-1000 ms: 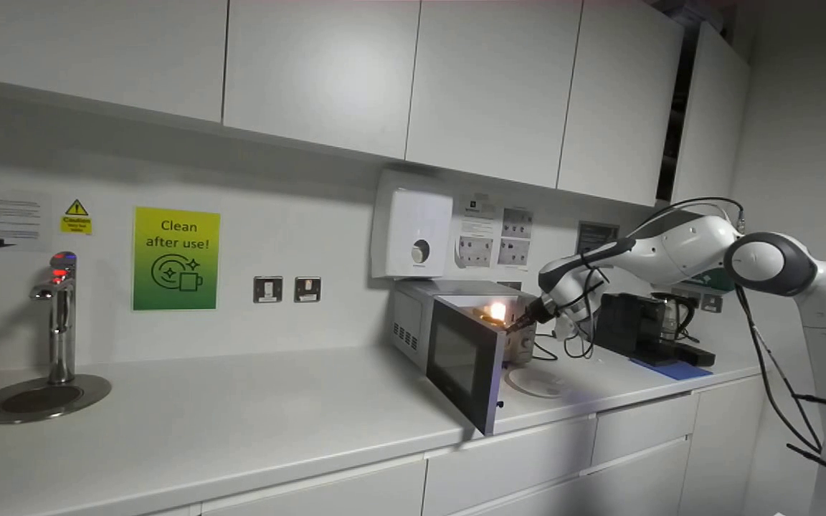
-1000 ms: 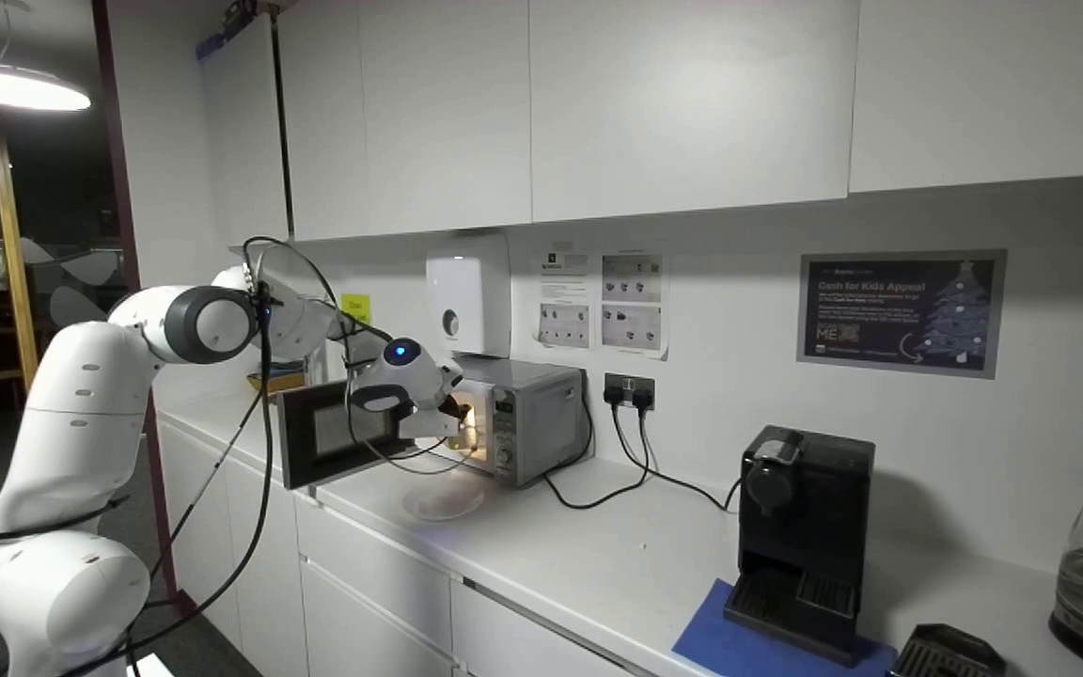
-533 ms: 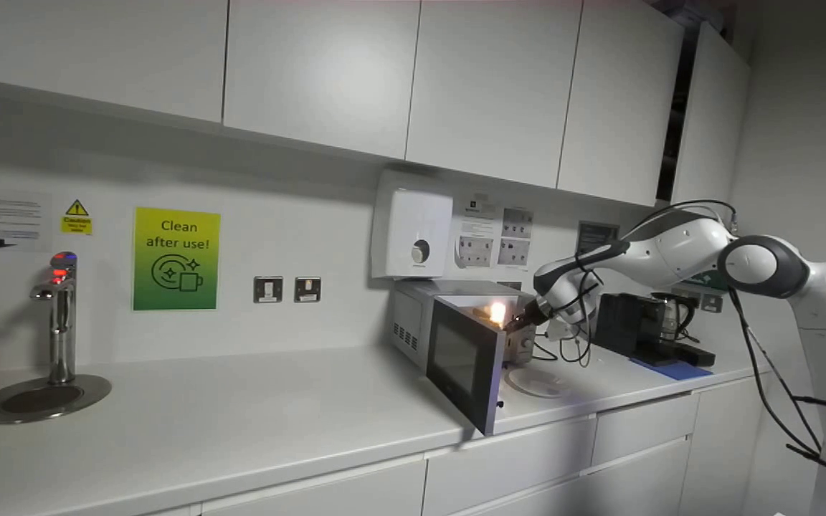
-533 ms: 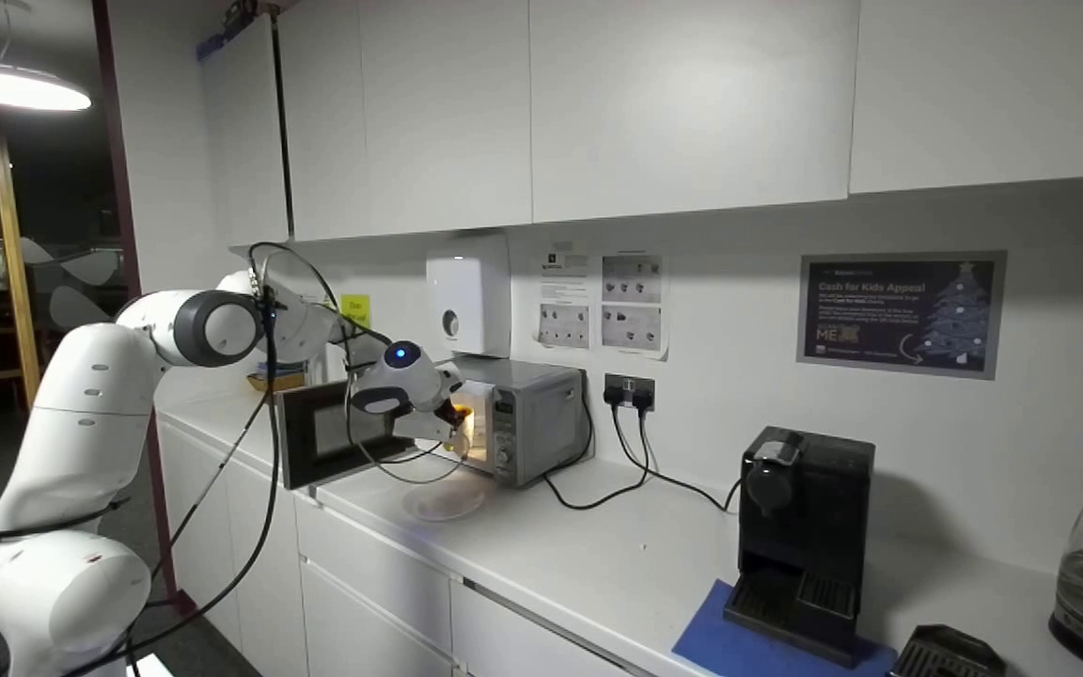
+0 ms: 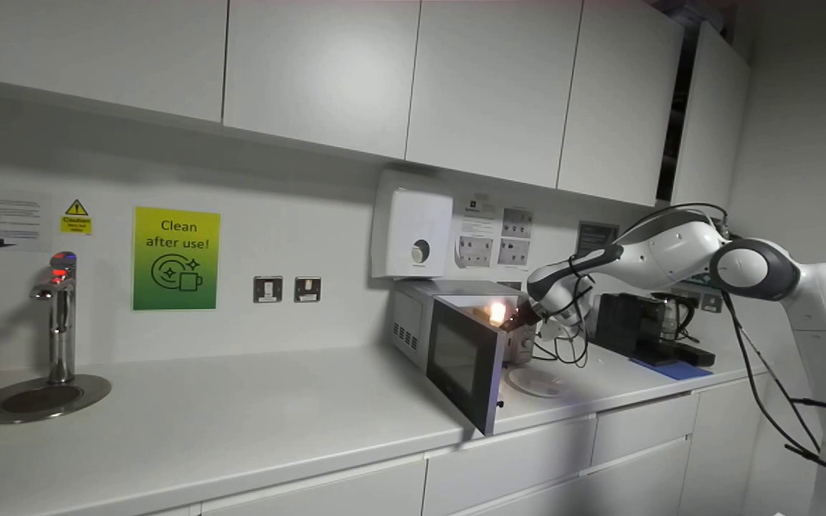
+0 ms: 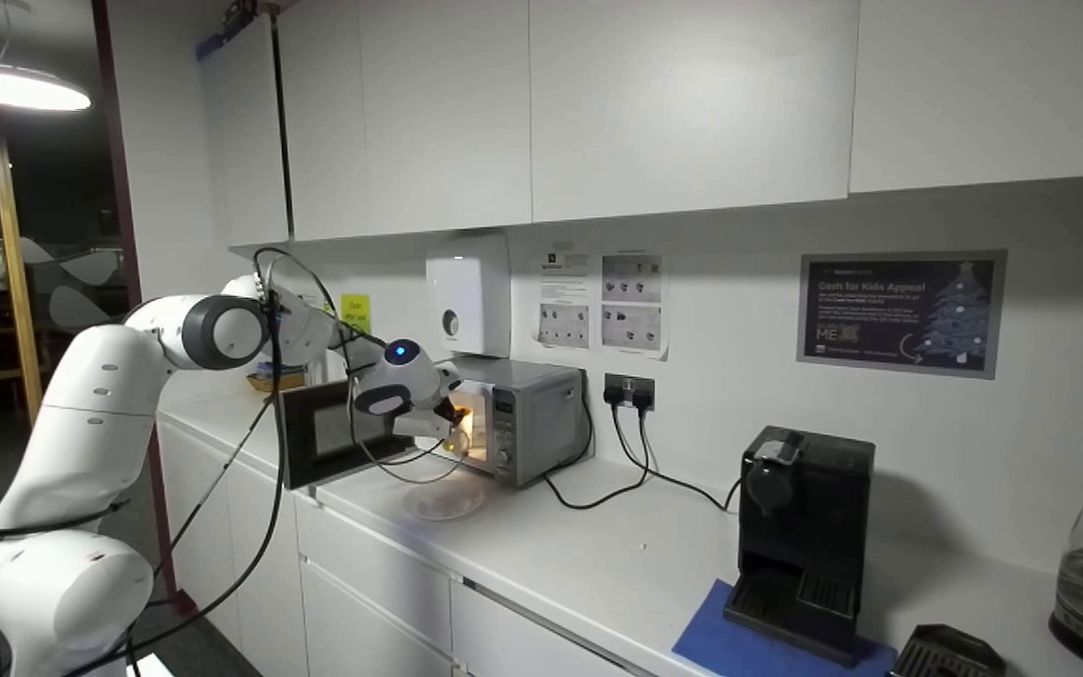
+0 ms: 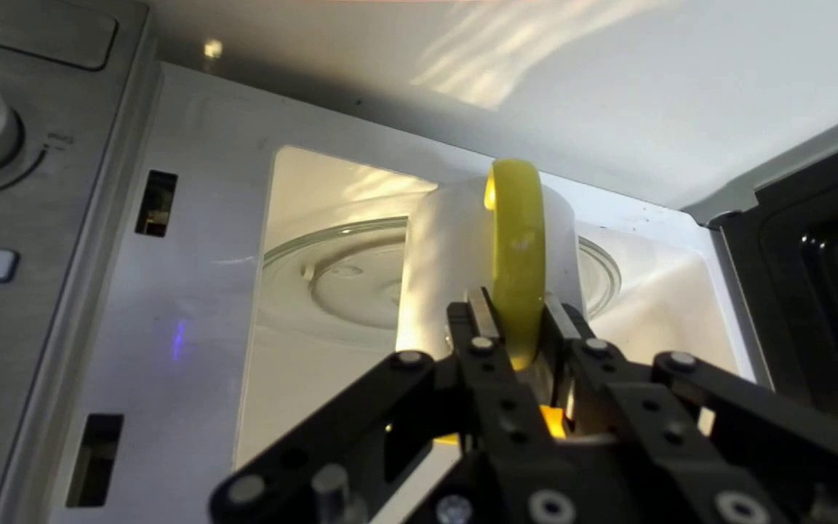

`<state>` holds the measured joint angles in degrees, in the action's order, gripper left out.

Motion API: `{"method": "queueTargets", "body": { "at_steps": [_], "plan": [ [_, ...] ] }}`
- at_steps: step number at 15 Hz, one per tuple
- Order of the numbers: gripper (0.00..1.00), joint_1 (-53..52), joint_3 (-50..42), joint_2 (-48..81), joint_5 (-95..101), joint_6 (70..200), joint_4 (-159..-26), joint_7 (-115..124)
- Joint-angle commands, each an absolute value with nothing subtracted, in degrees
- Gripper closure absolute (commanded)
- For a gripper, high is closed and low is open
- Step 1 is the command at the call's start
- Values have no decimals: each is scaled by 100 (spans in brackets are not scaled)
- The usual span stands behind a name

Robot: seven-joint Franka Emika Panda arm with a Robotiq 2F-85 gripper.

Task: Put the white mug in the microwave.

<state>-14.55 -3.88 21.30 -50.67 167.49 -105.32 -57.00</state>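
Observation:
The white mug (image 7: 448, 269) has a yellow handle (image 7: 519, 251). In the wrist view it stands in front of the microwave's open mouth and overlaps the edge of its white front frame (image 7: 201, 218). How deep it is cannot be told. My gripper (image 7: 515, 300) is shut on the handle, one finger on each side. The gripper is at the lit opening in both exterior views (image 5: 508, 326) (image 6: 459, 414). The silver-grey microwave (image 6: 546, 428) has its door (image 5: 459, 351) swung open. In an exterior view the door and the gripper hide most of the mug.
A glass turntable (image 7: 339, 284) lies inside the microwave. A pale round disc (image 6: 443, 500) lies on the counter in front of it. The open door (image 6: 330, 437) stands close beside my wrist. A white dispenser (image 5: 413, 229) hangs above the microwave. A black coffee machine (image 6: 805, 536) stands along the counter.
The arm's upper links have shifted toward the microwave, and the gripper has moved slightly further into the opening. The door and the microwave have not moved.

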Motion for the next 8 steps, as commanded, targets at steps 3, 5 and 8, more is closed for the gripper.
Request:
{"method": "queueTargets", "body": {
  "at_steps": [3, 5, 8],
  "plan": [
    [96, -1734, -686, 2423, -4415, 16928, -10099, -5286],
    [96, -1775, -724, 2530, -4327, 16963, -9987, -5223],
    [96, -1809, -750, 2658, -4321, 17013, -9835, -5226]
  ]
}}
